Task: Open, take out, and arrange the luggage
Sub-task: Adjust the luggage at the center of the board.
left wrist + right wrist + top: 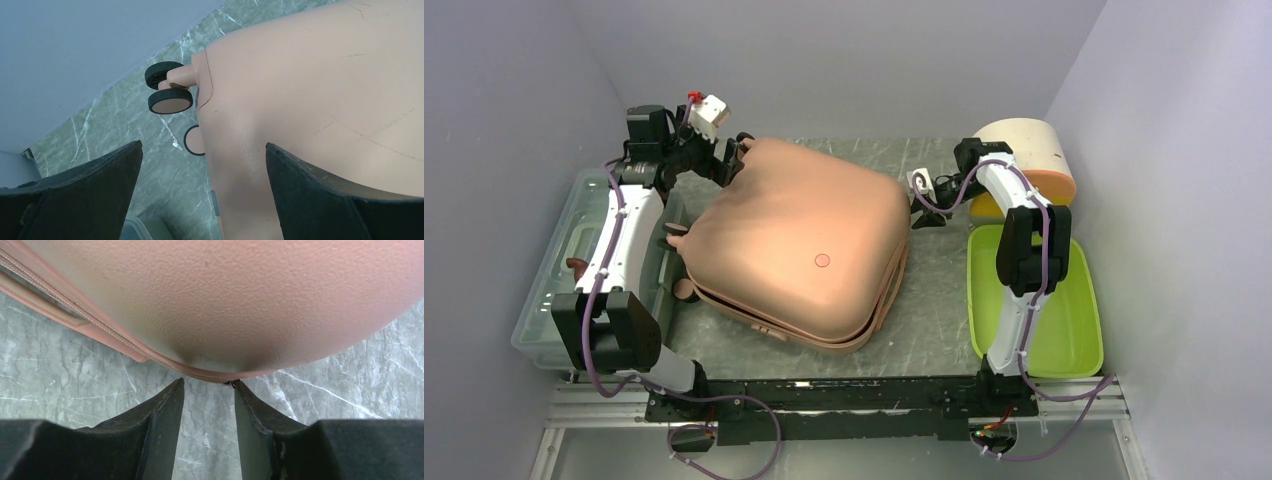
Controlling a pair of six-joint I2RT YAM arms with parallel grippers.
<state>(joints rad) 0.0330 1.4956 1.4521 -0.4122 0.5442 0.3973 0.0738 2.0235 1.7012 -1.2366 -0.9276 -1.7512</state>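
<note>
The right tool [207, 384] is sitting narrow and empty at the zipper [107, 330] of the pink suitcase [794, 240]; it should be pinching there gently. The left tool [203, 146] is hovering wide open.

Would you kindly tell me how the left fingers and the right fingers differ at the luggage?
The left fingers are spread wide; the right fingers stand much closer together. The left fingers frame the far corner of the luggage by its wheels; the right fingers point at the zipper seam of the other far corner. Neither pair is closed on anything.
</note>
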